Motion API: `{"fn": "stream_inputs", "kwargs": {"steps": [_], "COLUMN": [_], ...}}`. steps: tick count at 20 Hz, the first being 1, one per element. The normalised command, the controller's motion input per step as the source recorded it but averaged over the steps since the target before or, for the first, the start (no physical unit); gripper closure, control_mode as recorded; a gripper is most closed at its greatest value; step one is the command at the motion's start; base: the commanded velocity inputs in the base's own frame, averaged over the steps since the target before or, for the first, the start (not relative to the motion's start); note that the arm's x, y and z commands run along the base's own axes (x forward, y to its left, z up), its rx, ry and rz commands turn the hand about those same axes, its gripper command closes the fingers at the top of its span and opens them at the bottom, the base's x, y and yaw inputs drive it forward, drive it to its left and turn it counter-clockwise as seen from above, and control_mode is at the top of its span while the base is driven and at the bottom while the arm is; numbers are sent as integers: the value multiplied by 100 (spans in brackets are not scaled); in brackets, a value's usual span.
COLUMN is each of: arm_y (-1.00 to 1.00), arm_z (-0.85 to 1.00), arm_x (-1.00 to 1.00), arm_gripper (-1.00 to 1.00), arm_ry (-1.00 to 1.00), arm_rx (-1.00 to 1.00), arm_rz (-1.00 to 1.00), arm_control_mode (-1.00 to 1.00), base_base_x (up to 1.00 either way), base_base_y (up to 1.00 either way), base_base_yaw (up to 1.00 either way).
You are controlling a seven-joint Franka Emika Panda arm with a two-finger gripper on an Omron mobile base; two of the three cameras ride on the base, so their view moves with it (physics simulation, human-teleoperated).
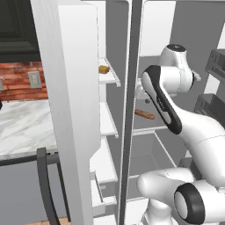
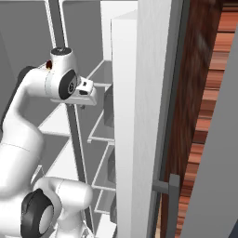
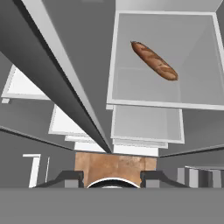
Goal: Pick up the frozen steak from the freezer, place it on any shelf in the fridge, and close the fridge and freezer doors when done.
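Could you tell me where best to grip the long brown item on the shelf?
Probably across its narrow middle, from above: the long brown item lies flat and diagonal on the shelf, so the open gripper should turn crosswise to its length.

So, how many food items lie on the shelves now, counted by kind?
Long brown baguette-shaped bread loaf: 1
Small yellow-orange block of food on an upper left shelf: 1
Dark red steak on the upper freezer shelf: 1
Total: 3
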Motion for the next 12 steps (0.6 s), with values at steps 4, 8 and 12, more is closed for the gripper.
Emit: {"fn": "stream_inputs", "kwargs": {"steps": [4, 8, 12], "arm_y": [0, 0, -6], "arm_z": [0, 0, 0], "arm_x": [-14, -36, -52], "arm_gripper": [-100, -100, -100], "arm_ry": [0, -1, -3], "arm_rx": [0, 0, 0], "arm_rz": [0, 0, 0], "arm_control_mode": [-100, -100, -100], "base_base_x": [0, 0, 0], "base_base_y": [0, 0, 0], "base_base_yaw": [0, 0, 0]}}
